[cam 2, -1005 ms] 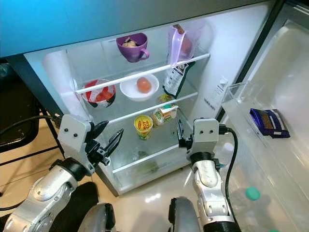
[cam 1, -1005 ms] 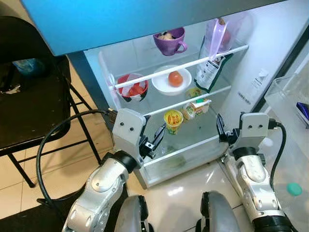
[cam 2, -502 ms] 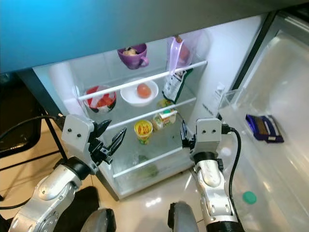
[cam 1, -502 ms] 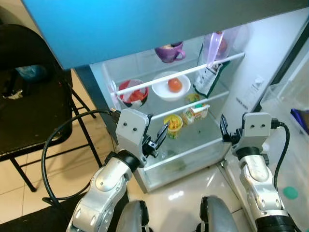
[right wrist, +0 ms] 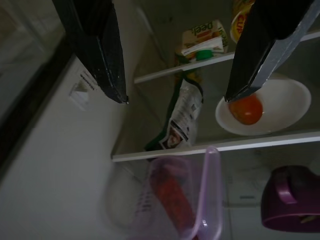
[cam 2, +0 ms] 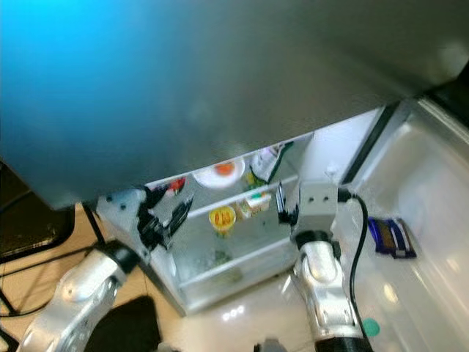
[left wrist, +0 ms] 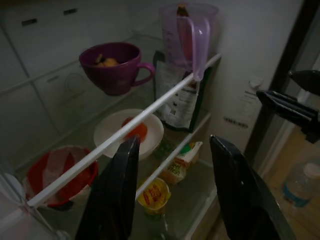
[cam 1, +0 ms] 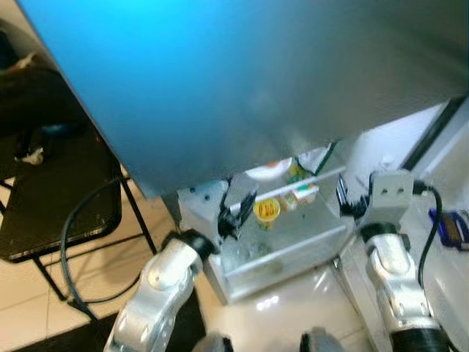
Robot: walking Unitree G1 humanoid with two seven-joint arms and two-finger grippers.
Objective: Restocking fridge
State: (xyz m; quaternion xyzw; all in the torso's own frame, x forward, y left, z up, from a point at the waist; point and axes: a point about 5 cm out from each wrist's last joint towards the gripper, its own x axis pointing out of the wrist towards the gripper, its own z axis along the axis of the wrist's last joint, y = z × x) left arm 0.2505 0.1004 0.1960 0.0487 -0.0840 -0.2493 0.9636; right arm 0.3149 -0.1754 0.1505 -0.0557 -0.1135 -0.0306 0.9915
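Note:
The fridge stands open before me, blurred in the eye views. On its glass shelves sit a purple mug (left wrist: 114, 67), a clear lilac jug (left wrist: 190, 35), a white bowl with a tomato (left wrist: 129, 132), a red-striped bowl (left wrist: 55, 172), a printed pouch (left wrist: 177, 97), a yellow cup (cam 1: 267, 210) and a small carton (cam 1: 302, 195). My left gripper (cam 1: 236, 213) hangs open at the fridge's left front with nothing in it. By the right front edge my right gripper (cam 1: 344, 198) is also open, holding nothing.
A broad blue-grey panel (cam 1: 256, 81) covers the upper half of the eye views and hides the top shelves. The clear bottom drawer (cam 1: 293, 253) juts out low. A black folding chair (cam 1: 58, 213) stands left. The open door's shelf on the right holds a blue packet (cam 2: 388, 236).
The camera has moved in and tilted, so the blue-grey panel now hides most of the shelves and the picture is blurred. Both grippers stay open in front of the fridge.

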